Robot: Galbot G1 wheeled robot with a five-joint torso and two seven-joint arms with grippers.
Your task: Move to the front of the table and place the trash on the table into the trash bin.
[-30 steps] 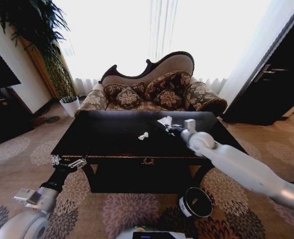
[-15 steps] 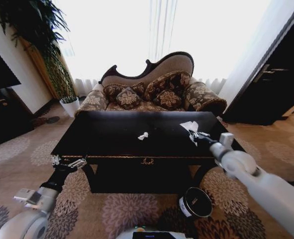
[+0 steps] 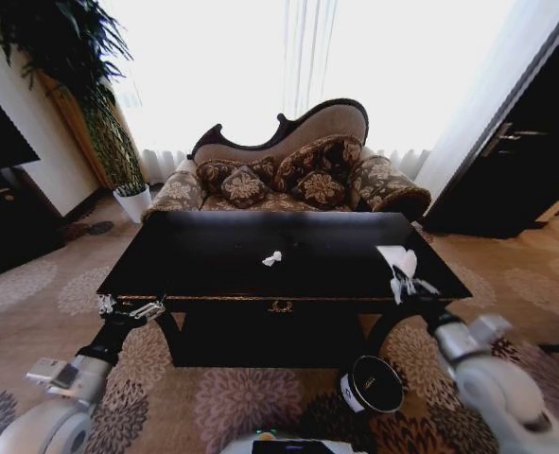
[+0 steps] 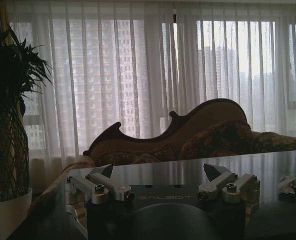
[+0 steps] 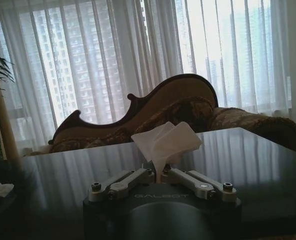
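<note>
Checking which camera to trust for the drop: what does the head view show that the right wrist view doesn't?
Head view alone: the bin on the carpet by the table's front, and the left gripper at the table's front left corner. Right wrist view alone: the jaws closed on the paper's base. Both: the right gripper holding white paper, a second wad, the sofa.

Light source: daylight through the sheer curtains (image 3: 288,66) behind the sofa (image 3: 288,165), blown out to near white in the head view, with tower blocks faintly visible through them in both wrist views. Foreground: strongly backlit and dim, the sofa and the plant (image 4: 10,115) to its left nearly in silhouette, and the glossy table (image 3: 213,260) in front of the sofa carrying streaked curtain reflections. Distortion: wide-angle bending in the head view, walls and cabinet leaning outward away from the sofa; slight softness in the wrist views.
</note>
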